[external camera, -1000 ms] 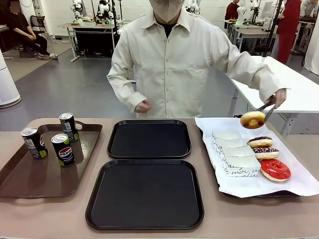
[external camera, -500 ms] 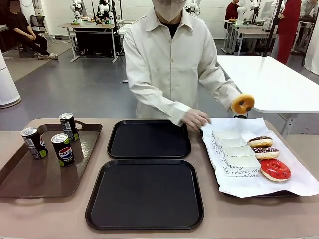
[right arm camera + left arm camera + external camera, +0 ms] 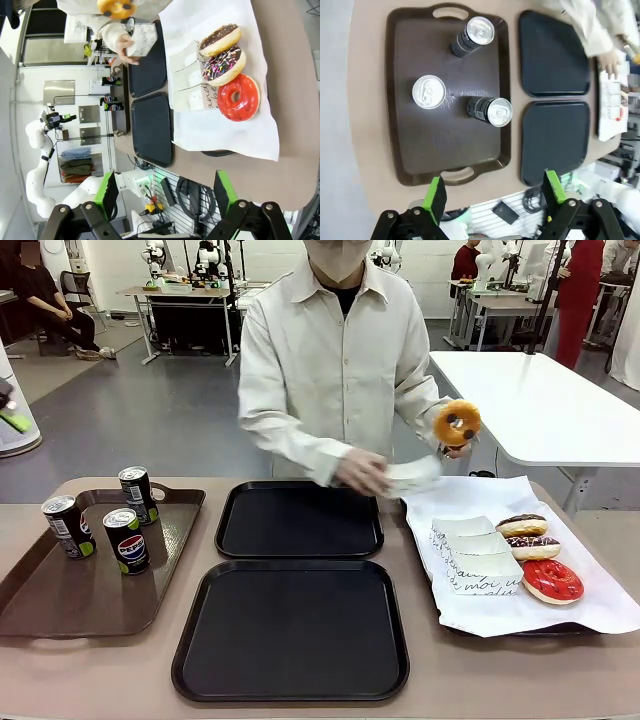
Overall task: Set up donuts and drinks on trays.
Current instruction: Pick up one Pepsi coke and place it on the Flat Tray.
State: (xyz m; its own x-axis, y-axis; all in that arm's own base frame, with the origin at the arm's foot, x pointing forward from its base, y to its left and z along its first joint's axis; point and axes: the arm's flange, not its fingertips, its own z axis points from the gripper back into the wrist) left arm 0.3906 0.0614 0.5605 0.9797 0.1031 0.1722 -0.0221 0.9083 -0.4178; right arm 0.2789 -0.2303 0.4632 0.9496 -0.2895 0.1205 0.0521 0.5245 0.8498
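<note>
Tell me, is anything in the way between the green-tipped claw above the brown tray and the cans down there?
Nothing visible is. The left gripper hangs open above the brown tray, and the three cans stand upright on it with only open air over their tops.

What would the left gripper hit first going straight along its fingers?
Likely the brown tray, on or close beside the can nearest its fingers; depth makes that uncertain. The left gripper is open, well above it.
</note>
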